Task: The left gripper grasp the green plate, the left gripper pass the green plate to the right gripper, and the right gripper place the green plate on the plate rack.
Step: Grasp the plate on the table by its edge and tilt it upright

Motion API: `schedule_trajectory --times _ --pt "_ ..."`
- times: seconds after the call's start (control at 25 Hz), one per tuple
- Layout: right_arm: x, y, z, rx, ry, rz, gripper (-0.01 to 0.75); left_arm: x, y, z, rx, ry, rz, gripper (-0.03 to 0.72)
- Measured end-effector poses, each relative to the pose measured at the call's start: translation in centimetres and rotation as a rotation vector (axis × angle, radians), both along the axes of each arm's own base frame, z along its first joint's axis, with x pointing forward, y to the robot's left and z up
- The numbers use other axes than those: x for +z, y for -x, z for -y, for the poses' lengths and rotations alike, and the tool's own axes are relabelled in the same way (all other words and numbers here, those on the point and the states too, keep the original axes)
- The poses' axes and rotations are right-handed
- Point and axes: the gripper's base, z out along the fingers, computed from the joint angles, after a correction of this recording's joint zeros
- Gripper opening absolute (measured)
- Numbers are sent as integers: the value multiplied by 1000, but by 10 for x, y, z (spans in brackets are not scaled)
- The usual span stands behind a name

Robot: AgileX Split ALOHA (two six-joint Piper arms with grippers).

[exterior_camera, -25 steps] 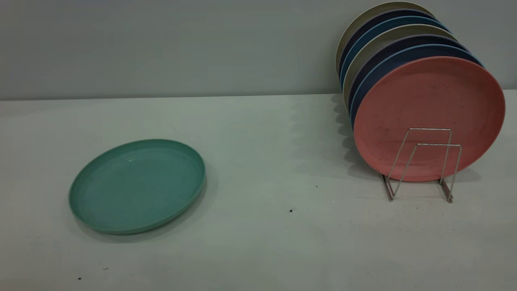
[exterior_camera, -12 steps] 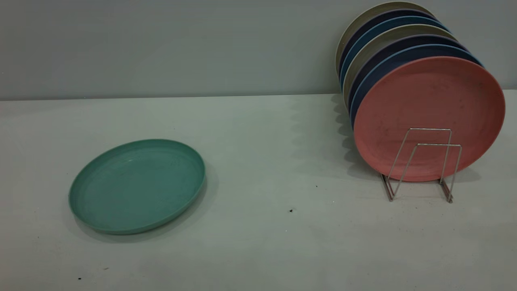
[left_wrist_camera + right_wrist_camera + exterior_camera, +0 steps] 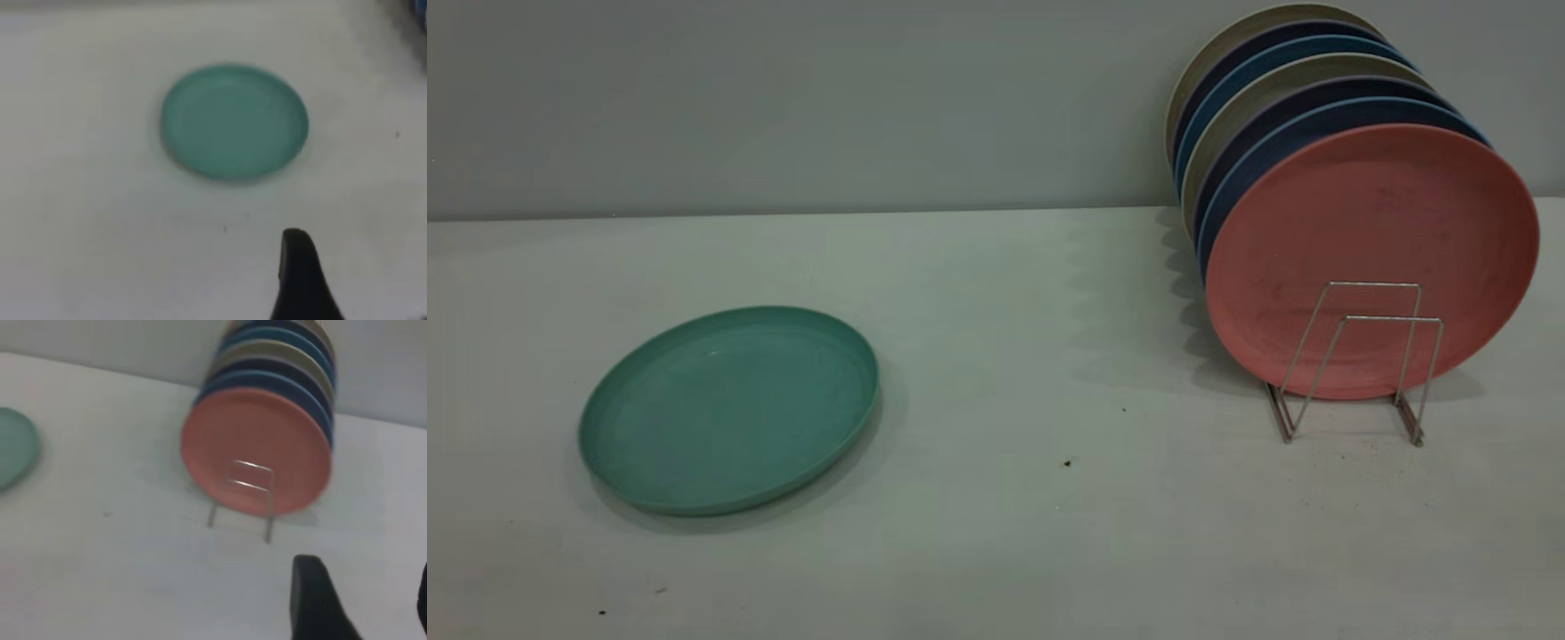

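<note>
Exterior view shows nothing moved since a second ago: green plate at eight o'clock, ungrasped; both grippers' finger spread unreadable.

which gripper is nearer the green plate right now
Left. The left gripper looks down on the green plate, not touching; the right gripper faces the plate rack, the plate off aside.

Soft, even, dim light; faint shadows beneath plates; both wrist views blurred.
</note>
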Motion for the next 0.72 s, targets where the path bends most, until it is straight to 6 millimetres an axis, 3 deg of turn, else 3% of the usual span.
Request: schedule_trajectory --times 0.2,0.4,0.72 --pt "4 -33 -13 111 -35 -96 386 -5 -50 9 -60 60 -167 482" --pt "3 -69 -28 230 -111 -164 386 -16 -98 25 -186 169 -227 480" --pt "-19 -129 -40 300 -158 -283 386 -65 -171 43 -293 348 -340 458"
